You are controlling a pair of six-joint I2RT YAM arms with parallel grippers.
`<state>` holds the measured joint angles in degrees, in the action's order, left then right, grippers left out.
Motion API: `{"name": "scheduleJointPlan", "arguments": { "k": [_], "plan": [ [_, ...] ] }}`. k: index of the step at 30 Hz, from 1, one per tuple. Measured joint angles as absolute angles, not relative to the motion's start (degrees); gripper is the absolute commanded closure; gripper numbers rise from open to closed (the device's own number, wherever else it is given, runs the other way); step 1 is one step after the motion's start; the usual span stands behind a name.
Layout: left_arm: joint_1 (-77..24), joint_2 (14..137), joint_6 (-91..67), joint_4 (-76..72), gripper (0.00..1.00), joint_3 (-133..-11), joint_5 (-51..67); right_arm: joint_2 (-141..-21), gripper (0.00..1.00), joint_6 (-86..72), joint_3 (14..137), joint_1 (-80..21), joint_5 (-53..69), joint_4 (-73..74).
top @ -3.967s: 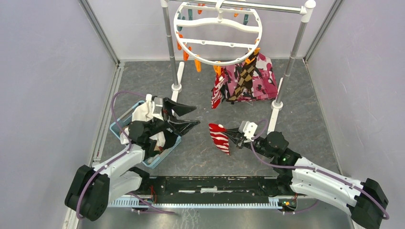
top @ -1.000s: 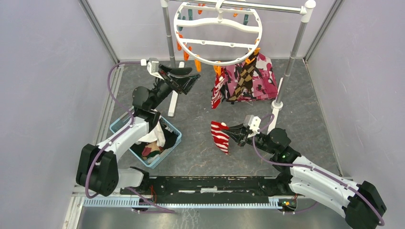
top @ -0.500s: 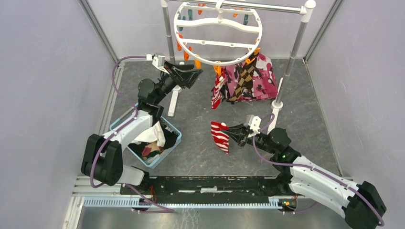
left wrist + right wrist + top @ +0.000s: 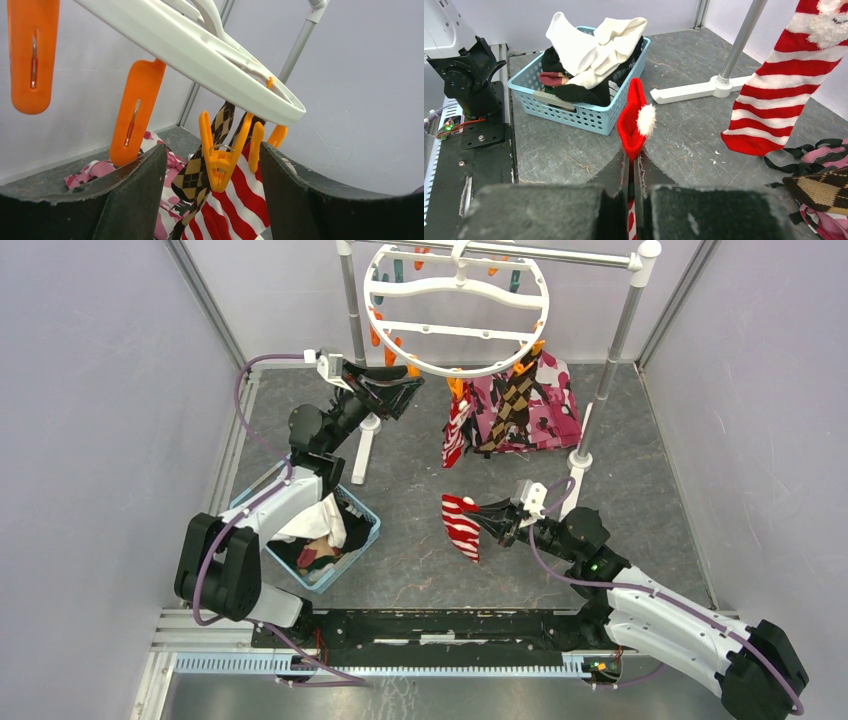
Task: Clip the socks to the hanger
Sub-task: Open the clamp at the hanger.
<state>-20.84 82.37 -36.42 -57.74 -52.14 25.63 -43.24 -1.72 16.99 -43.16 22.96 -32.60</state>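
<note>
- Two socks already hang from the hanger (image 4: 455, 331) in the upper middle of the overhead view: a striped sock (image 4: 458, 430) and an argyle sock (image 4: 515, 400).
- One more red-and-white sock (image 4: 462, 528) is at frame centre, pinched at its red cuff by the right gripper (image 4: 492, 520), whose jaws are closed on it. It is well apart from the ring.
- Left gripper (image 4: 412, 388) is at the ring's lower-left rim with its jaws parted and nothing between them. In the wrist view an orange clothespin (image 4: 222, 155) sits just beyond the tips.
- Risk: the pins behind that one hold the hung socks. Squeezing one of them instead of the free pin could drop them.
- Risk: a nudge to the rim could set the hanger swinging and spoil the aim.
- Risk: the thin cuff grip may slip as the sock is lifted.
</note>
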Motion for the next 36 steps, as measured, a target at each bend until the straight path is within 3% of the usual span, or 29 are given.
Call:
{"name": "scheduleJointPlan", "arguments": {
  "k": [13, 21, 27, 36],
  "plan": [
    [-20.9, 84.8, -36.5, -59.3, 0.35, -55.2, 26.1, -43.3, 1.00, -1.8, 17.0, -42.9, 23.4, -32.7],
    [-20.9, 85.0, -36.6, -60.0, 0.45, -56.3, 26.4, -43.3, 1.00, -1.9, 17.0, -42.6, 23.5, -32.7],
    [-20.9, 86.3, -37.1, -60.2, 0.70, -57.1, 27.2, -43.3, 1.00, -1.9, 17.0, -42.2, 23.6, -32.6],
    [-20.9, 86.7, -37.8, -60.1, 0.88, -57.4, 27.5, -43.2, 1.00, -1.9, 17.0, -41.9, 23.8, -32.6]
  ]
}}
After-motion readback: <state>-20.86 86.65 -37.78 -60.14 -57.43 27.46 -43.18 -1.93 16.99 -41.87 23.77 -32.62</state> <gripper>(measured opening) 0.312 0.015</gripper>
